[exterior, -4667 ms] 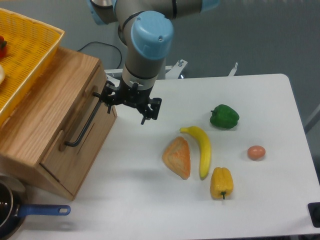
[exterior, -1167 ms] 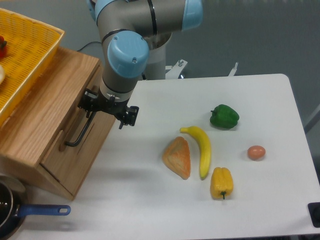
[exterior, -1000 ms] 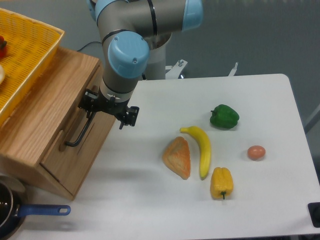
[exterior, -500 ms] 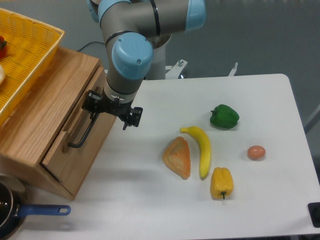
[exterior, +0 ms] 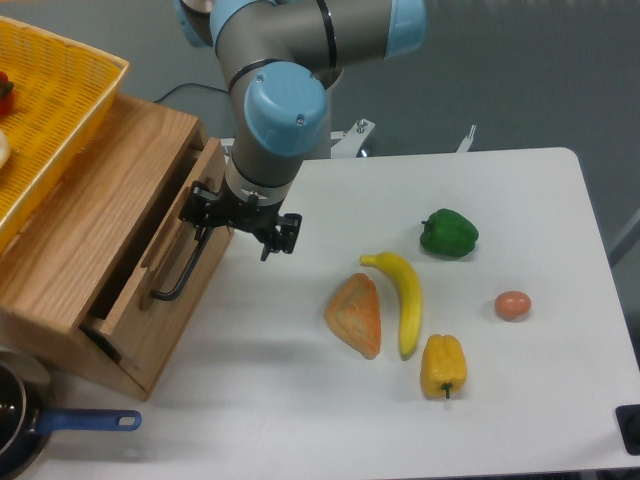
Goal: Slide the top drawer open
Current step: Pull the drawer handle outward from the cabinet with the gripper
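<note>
- The top drawer (exterior: 150, 265), a large light oak box with a flat wooden front panel and a long black metal bar handle (exterior: 188, 262), is seen at the left of the white table (exterior: 520, 400), set in the upper part of a slanted wooden cabinet (exterior: 80, 230).
- The drawer front is found standing proud of the cabinet face, with a dark gap visible at its lower corner; the drawer is judged partly open.
- The black two-finger gripper (exterior: 215, 215), carried below a grey arm with pale blue joint caps, is placed at the upper end of the bar handle.
- The fingers appear hooked about or resting against the bar, open and not clamped on it.
- Step in hand, as judged: the pull itself, mid-stroke, with the handle engaged and the drawer part-way out.
- Next move, as judged: a straight draw along the drawer's own line, out toward the table centre and away from the cabinet, with contact at the handle kept so the bar is not slipped.
- A yellow mesh basket (exterior: 50, 120) is noted on the cabinet top, and a blue-handled pan (exterior: 60, 425) just beside the cabinet's foot.
- A yellow banana (exterior: 402, 300) and a bread wedge (exterior: 355, 315) lie well apart from the drawer front; the pulling path is judged unobstructed.
</note>
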Controlling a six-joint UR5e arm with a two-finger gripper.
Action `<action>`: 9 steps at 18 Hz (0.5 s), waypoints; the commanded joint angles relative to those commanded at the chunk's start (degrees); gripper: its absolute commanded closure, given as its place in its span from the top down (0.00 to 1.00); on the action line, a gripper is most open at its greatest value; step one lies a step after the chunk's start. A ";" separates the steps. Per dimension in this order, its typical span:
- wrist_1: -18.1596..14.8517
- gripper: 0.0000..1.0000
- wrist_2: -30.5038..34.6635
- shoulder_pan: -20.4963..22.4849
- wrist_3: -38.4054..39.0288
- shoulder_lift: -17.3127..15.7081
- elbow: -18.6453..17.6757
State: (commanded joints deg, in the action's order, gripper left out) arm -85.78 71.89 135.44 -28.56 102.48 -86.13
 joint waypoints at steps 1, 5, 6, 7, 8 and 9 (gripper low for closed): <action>0.00 1.00 0.00 0.26 -0.17 0.00 0.00; 0.00 1.00 0.00 1.06 -1.14 0.00 -0.09; 0.00 1.00 0.00 1.23 -1.14 0.00 -0.09; 0.00 1.00 0.00 1.41 -1.23 0.00 -0.09; 0.09 1.00 0.09 1.50 -1.23 0.00 -0.09; 0.00 1.00 0.35 1.58 -1.23 0.00 0.00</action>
State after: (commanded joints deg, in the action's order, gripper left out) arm -85.78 72.24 137.02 -29.79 102.48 -86.13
